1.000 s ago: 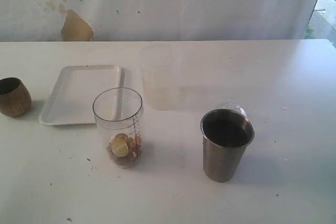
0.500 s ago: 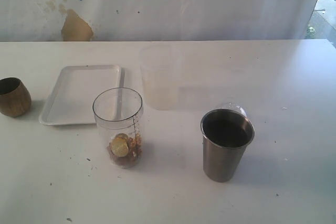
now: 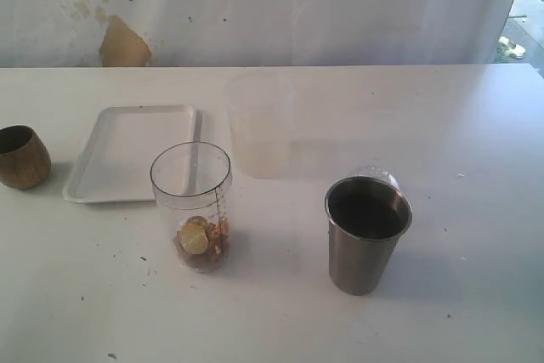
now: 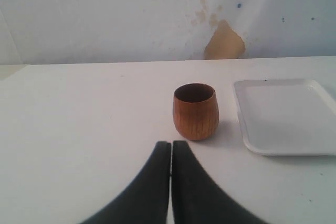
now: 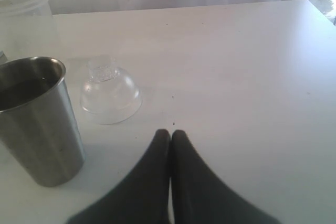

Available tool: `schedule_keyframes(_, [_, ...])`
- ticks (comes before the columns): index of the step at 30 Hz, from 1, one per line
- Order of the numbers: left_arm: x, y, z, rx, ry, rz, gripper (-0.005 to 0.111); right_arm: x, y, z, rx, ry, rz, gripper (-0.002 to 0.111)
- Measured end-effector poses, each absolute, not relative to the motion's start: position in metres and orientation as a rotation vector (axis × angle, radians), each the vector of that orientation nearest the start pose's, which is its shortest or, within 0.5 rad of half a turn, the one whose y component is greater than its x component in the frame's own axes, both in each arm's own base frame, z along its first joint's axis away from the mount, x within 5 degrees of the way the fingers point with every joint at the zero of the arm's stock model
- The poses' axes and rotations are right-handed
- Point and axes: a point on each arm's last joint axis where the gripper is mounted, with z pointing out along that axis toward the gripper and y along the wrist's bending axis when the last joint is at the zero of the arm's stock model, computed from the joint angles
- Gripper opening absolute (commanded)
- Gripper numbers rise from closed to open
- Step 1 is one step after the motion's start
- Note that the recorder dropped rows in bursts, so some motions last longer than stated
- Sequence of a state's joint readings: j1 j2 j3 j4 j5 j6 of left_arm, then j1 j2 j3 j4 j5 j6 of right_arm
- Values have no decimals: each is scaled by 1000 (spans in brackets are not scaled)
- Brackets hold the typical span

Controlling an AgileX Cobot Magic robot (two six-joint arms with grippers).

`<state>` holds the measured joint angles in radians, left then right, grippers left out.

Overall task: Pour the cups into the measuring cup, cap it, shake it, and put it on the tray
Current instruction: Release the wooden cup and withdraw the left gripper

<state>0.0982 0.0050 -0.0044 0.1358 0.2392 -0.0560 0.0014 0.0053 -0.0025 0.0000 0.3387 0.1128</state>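
From the exterior view I see no arm over the white tabletop. The tall clear plastic measuring cup with dark marks stands toward the near edge, left of the middle, uncapped, with some yellow and brown pieces at its bottom. So I judge that some pouring is done. I cannot tell whether the small rounded brown wooden cup at the left edge or the tapered steel tumbler right of the middle holds anything. The flat white rectangular tray lies behind the measuring cup, which is not on it. A frosted translucent cup stands further back.

In the left wrist view my left claw is closed tight on nothing, pointing at the wooden cup, the tray beside it.

In the right wrist view my right claw is likewise closed and empty. A clear dome lid lies on the tabletop beside the steel tumbler. Capping, shaking and placing are all left.
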Motion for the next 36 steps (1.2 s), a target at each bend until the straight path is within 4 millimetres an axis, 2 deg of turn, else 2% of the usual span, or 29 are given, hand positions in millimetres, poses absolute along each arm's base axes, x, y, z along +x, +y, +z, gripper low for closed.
schedule_keyframes(29, [55, 8, 193, -37, 1723, 161, 1, 54, 0, 183, 139, 1821, 110, 0])
schedule_keyframes(36, [55, 8, 193, -37, 1723, 161, 1, 56, 0, 194, 122, 1699, 105, 0])
